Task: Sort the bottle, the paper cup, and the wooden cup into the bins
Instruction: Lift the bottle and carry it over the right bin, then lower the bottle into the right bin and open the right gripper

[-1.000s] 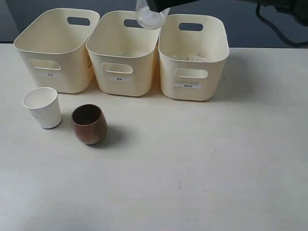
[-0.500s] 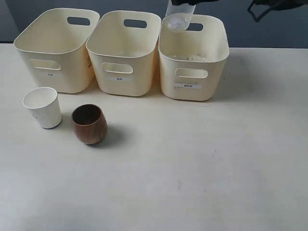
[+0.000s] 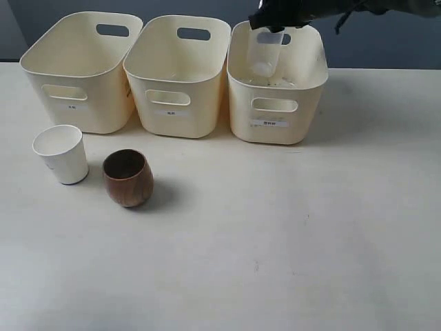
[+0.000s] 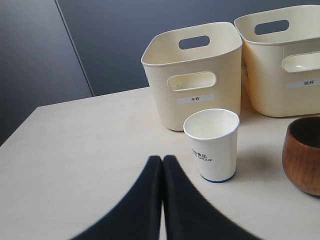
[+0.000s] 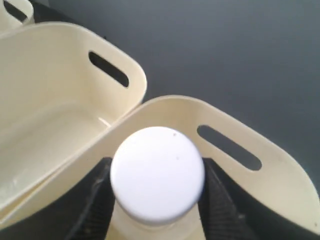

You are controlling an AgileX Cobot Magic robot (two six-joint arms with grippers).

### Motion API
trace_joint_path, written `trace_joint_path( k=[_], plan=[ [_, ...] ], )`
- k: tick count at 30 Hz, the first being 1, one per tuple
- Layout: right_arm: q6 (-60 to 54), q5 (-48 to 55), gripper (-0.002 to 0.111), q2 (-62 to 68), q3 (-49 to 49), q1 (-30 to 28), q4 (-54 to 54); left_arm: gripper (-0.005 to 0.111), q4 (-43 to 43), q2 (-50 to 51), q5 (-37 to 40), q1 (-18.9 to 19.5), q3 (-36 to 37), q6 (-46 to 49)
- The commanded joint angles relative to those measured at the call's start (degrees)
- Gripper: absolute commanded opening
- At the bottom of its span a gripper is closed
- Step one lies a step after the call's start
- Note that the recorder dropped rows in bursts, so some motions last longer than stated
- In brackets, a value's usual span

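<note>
The clear bottle (image 3: 265, 56) hangs upright with its lower part inside the right bin (image 3: 275, 127). My right gripper (image 3: 277, 16) is shut on its neck. In the right wrist view the white cap (image 5: 157, 172) fills the space between the black fingers (image 5: 95, 197) of that gripper (image 5: 156, 165). The white paper cup (image 3: 62, 155) and the brown wooden cup (image 3: 127, 178) stand side by side in front of the left bin (image 3: 83, 103). My left gripper (image 4: 162, 160) is shut and empty, held well back from the paper cup (image 4: 212, 145).
The middle bin (image 3: 172, 114) stands between the other two and shows nothing inside. The wooden cup (image 4: 305, 155) sits close beside the paper cup. The left arm does not show in the exterior view. Bare table lies in front and to the right.
My right gripper has carried the bottle rightwards from above the middle bin to the right bin and lowered it into the bin's mouth. The cups have not moved.
</note>
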Motion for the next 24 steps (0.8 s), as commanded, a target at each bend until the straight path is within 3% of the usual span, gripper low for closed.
trace_joint_path(
  k=[1,7,24],
  plan=[
    [16.4,10.1,-0.001,1.4,-6.1,0.0,-18.2,0.000,-0.1,0.2,-0.3,0.0,-0.3,-0.1],
    [16.9,16.1,-0.001,2.2,-9.4,0.0,-18.2,0.000,-0.1,0.2,-0.3,0.0,-0.3,-0.1],
    [17.5,12.7,-0.001,7.1,-9.4,0.0,-15.3,0.000,-0.1,0.2,-0.3,0.0,-0.3,-0.1]
  ],
)
